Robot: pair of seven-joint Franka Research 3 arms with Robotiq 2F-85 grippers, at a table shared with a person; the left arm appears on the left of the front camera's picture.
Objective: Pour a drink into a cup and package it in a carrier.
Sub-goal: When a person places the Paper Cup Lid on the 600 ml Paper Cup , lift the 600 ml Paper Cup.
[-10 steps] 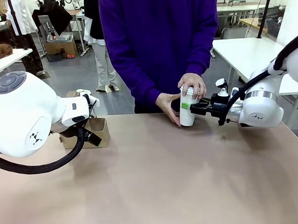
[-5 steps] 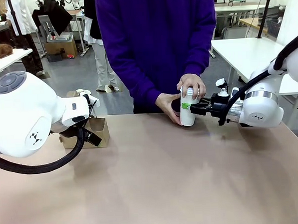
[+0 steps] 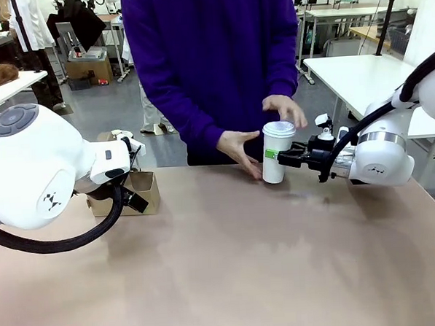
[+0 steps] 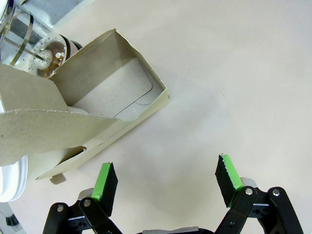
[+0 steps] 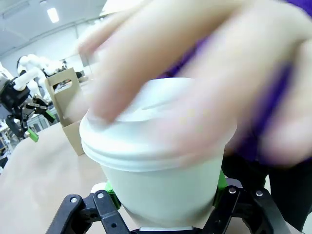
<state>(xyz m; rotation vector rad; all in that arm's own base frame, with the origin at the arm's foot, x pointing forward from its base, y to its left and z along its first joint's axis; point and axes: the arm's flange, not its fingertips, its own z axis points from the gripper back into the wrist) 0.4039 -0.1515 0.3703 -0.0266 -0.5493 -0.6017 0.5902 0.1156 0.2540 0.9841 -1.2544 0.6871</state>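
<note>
Pinching the lidded white cup (image 3: 275, 171), right hand (image 3: 277, 155), left hand (image 4: 167, 178) spread beside carrier (image 4: 100, 95).

Workshop room, background fittings.
Tan tabletop (image 3: 223, 272) in front; grey floor (image 3: 113, 114); white worktables (image 3: 359, 71) at right; brown box (image 3: 90, 69) far left; ceiling strip light (image 5: 52, 14).
</note>
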